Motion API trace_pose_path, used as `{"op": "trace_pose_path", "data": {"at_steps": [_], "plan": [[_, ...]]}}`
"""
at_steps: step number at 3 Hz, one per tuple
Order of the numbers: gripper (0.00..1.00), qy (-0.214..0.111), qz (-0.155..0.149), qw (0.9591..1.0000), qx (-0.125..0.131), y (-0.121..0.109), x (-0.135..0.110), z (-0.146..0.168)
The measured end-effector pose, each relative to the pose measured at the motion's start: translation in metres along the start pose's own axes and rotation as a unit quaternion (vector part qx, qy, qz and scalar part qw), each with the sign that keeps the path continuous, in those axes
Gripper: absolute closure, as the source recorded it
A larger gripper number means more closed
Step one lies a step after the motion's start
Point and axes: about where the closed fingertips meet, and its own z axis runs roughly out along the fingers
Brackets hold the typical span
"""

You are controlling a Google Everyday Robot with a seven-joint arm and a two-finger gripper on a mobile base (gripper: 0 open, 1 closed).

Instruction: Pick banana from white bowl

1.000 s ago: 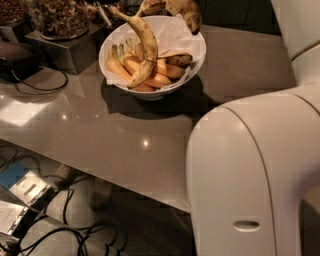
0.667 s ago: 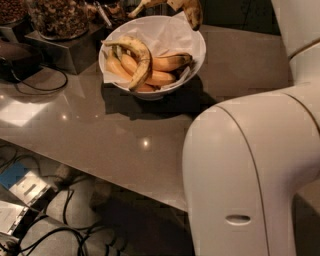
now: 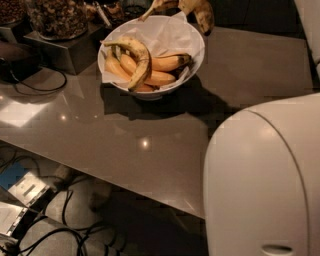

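Gripper is not showing anywhere in this view, so I cannot tell whether it is gripping anything or hanging free. What is showing of the robot is a white arm segment [image 3: 311, 25] running down the upper right edge and a big rounded white body [image 3: 265, 180] filling the lower right corner.

The banana [image 3: 200, 14], strongly arched and mottled brown, is sitting up at the top edge of the view, over the far rim of the white bowl [image 3: 150, 94]. Its middle is being cut off by the frame, one end is pointing left and the dark end is dipping just beside the rim on the right. Whether it is touching the rim I cannot tell.

Inside the bowl, on the paper lining [image 3: 167, 35], a paler spotted banana [image 3: 141, 60] is lying across several orange-yellow bananas [image 3: 162, 76]. The bowl is standing on a glossy grey table [image 3: 125, 145], near glass jars [image 3: 55, 17] on a metal stand [image 3: 67, 50]. Cables [image 3: 65, 220] are trailing on the floor below
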Motion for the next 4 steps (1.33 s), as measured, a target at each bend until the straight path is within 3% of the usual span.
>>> {"op": "trace_pose_path", "data": {"at_steps": [1,2,4], "plan": [[1.00,0.020,0.025,0.9995,-0.007,0.015,0.048,-0.006],[1.00,0.015,0.022,0.9996,-0.008,0.016,0.047,-0.012],[1.00,-0.002,0.049,0.9986,-0.023,0.051,0.091,-0.044]]}}
